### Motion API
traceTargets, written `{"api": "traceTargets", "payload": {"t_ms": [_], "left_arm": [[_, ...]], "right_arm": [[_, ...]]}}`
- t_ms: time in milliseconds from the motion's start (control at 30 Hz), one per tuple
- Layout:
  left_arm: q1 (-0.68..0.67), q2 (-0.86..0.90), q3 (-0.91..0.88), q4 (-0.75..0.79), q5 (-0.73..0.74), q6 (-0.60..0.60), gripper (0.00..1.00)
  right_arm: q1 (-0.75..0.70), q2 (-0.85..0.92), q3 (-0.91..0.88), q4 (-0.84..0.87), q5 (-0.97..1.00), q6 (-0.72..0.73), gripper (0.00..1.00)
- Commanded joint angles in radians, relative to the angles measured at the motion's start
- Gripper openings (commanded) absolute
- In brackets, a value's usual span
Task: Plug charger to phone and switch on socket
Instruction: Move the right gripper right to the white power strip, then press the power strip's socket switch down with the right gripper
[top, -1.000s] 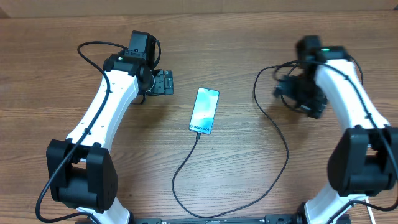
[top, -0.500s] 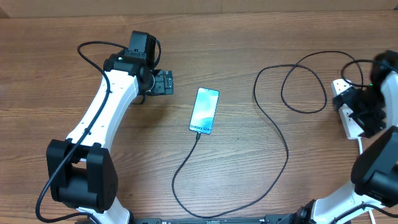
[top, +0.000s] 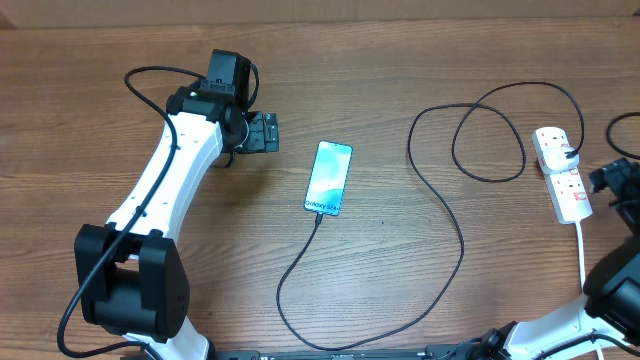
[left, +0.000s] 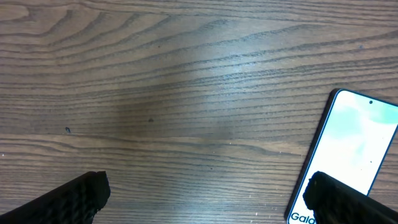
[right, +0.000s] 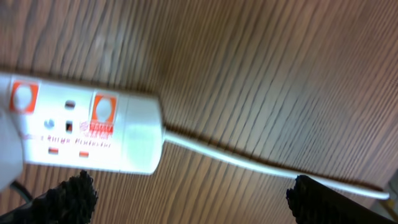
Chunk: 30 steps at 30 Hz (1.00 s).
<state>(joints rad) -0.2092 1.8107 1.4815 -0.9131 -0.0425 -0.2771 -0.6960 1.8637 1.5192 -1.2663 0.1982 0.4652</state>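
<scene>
Right arm (top: 612, 290) has swung out to the right edge since a second ago; it was over the cable loops and hid the socket (top: 563, 172), which now lies uncovered. Left arm (top: 165, 185), phone (top: 329, 178) and charger (top: 462, 245) are unchanged. Right fingers (right: 71, 196) are wide apart with nothing between them. In the wrist view the socket sits ahead of and toward one finger, red switches showing. Its white cord (right: 249, 165) runs across ahead of the fingers toward the other finger. A white plug sits in the socket. The charger curls from there across the surface (top: 400, 60) and sweeps down and round to the phone's near end, where it meets the edge. Left fingers (left: 81, 196) are also wide apart and empty. The phone lies flat, screen up, off to one side of them, its near end close beside one fingertip in the wrist view. Whether they touch I can't tell. Left arm reaches from its base at the near edge up across the surface, wrist turned so the fingers face the phone. The right arm is mostly out of the overhead frame, only base and a dark wrist part just beside the socket visible.
</scene>
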Motion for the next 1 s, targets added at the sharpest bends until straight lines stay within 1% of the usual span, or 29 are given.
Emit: {"api": "traceTargets", "payload": {"t_ms": [0,200,333,400,533,800,967], "left_arm": [[0.001,0.004,0.007,0.002,-0.016,0.019,1.00],[0.001,0.004,0.007,0.002,-0.016,0.019,1.00],[0.001,0.004,0.007,0.002,-0.016,0.019,1.00],[0.001,0.004,0.007,0.002,-0.016,0.019,0.99],[0.001,0.004,0.007,0.002,-0.016,0.019,0.99],[0.001,0.004,0.007,0.002,-0.016,0.019,1.00],[0.001,0.004,0.007,0.002,-0.016,0.019,1.00]], "right_arm": [[-0.030,-0.016,0.006,0.035,-0.037,-0.055,1.00],[-0.051,-0.016,-0.027,0.154,-0.043,-0.082,1.00],[-0.051,-0.010,-0.028,0.200,-0.050,-0.082,1.00],[-0.051,-0.006,-0.028,0.218,-0.078,-0.084,1.00],[-0.050,-0.001,-0.028,0.254,-0.149,-0.135,1.00],[-0.050,0.006,-0.031,0.267,-0.148,-0.134,1.00],[-0.050,0.013,-0.086,0.315,-0.149,-0.134,1.00]]}}
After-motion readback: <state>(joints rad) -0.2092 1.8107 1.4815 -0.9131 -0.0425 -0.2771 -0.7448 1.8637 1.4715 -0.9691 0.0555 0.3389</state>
